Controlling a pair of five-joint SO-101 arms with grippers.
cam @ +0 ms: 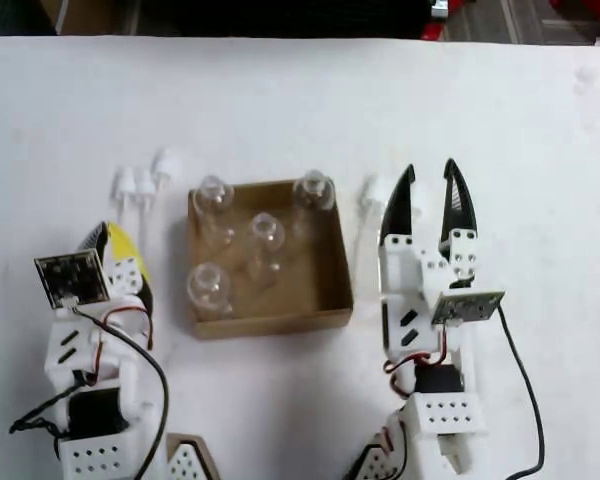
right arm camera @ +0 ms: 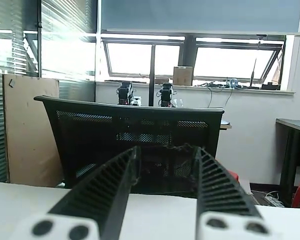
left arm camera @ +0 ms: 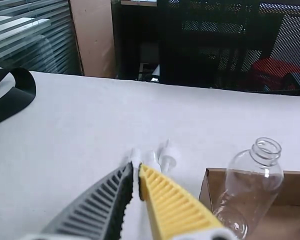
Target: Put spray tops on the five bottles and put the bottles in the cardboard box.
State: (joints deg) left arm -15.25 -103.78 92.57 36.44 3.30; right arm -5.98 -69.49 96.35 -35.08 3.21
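Left of the cardboard box [cam: 270, 323], the left gripper [left arm camera: 135, 174] tilts downward, its fingers pressed together. Right of the box, the right gripper [cam: 429, 185] sits level with its jaws spread.

Bottles [cam: 264, 232] in box [cam: 270, 324], tops [cam: 140, 186] beside

White table [cam: 280, 100], black mesh chair [right arm camera: 90, 135]

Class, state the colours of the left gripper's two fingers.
Left gripper: one grey, one yellow; left wrist view.
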